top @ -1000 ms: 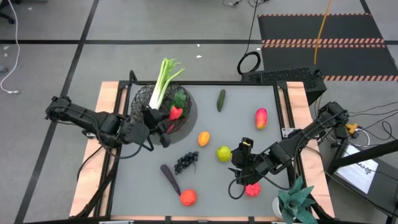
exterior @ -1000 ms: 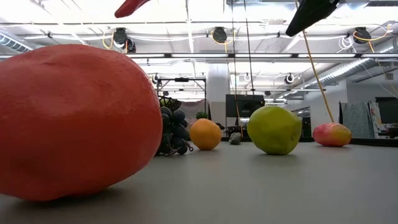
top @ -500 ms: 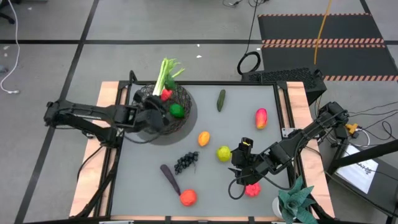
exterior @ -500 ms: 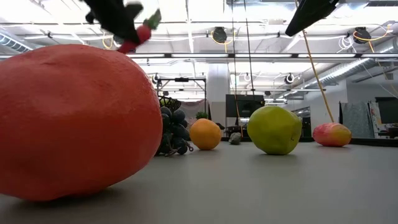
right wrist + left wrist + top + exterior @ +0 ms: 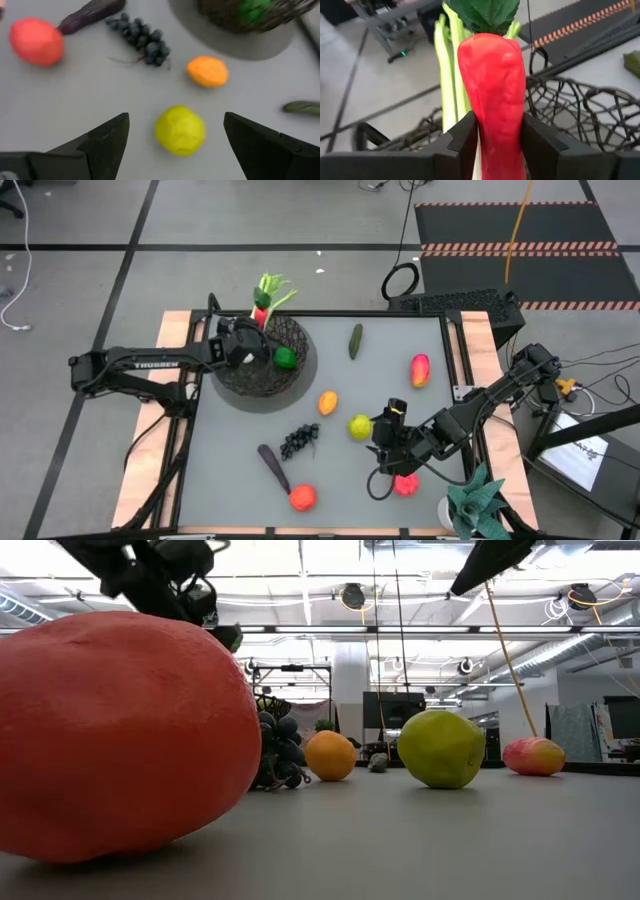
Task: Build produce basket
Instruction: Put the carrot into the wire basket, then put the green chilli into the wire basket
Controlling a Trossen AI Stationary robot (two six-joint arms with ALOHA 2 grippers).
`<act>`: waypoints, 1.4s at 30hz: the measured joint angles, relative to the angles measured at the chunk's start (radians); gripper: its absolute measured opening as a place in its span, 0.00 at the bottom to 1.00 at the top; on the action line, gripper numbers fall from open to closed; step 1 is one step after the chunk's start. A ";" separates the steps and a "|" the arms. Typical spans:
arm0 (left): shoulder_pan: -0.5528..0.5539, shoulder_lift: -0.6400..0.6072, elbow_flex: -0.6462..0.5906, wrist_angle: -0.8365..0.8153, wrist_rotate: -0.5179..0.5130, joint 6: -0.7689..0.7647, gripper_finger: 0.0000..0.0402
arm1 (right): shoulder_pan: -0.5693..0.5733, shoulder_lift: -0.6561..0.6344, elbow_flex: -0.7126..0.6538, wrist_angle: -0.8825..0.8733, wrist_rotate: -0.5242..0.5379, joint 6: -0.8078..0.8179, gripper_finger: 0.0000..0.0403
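Observation:
The black wire basket (image 5: 262, 370) stands far-left on the table with a green lime (image 5: 285, 358) inside. The white-green leek (image 5: 266, 288) leans over its far rim. My left gripper (image 5: 256, 330) hovers at that rim, shut on a red carrot-shaped vegetable (image 5: 492, 85) with green leaves. My right gripper (image 5: 383, 442) is open, right of and nearer than the yellow-green apple (image 5: 360, 426); in the right wrist view the apple (image 5: 180, 130) lies just ahead, between the open fingers. Orange (image 5: 327, 402), grapes (image 5: 298, 440) and eggplant (image 5: 272, 465) lie on the table. My left gripper pinches the red vegetable by its lower half (image 5: 497, 145) between the two fingers (image 5: 462, 142). The vegetable lies along the fingers and sticks out past them, leafy end (image 5: 482, 12) forward by the leek. It is lifted clear above the basket's rim (image 5: 570, 107).
A red-orange fruit (image 5: 302, 497) lies near the table's near edge and fills the low view's left (image 5: 120, 730). A pink-red fruit (image 5: 405, 485) sits under the right arm. Cucumber (image 5: 355, 340) and mango (image 5: 419, 369) lie far right. The teal plant (image 5: 480, 505) stands at the near-right corner.
My left gripper has swung from the basket's near side toward the table's far edge, turning as it went. The red vegetable it holds has moved from over the basket's middle to the far rim beside the leek. The right arm has kept still.

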 joint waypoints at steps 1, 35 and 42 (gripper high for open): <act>0.009 0.000 -0.005 0.014 0.021 -0.001 0.36 | 0.000 0.000 0.000 0.000 0.025 -0.009 0.79; -0.250 -0.476 -0.022 -0.165 0.182 0.054 0.50 | -0.739 0.000 -0.405 0.861 -0.042 -0.143 0.79; -0.284 -0.478 -0.022 -0.219 0.182 0.019 0.44 | -0.877 0.018 -0.405 0.826 -0.107 -0.080 0.79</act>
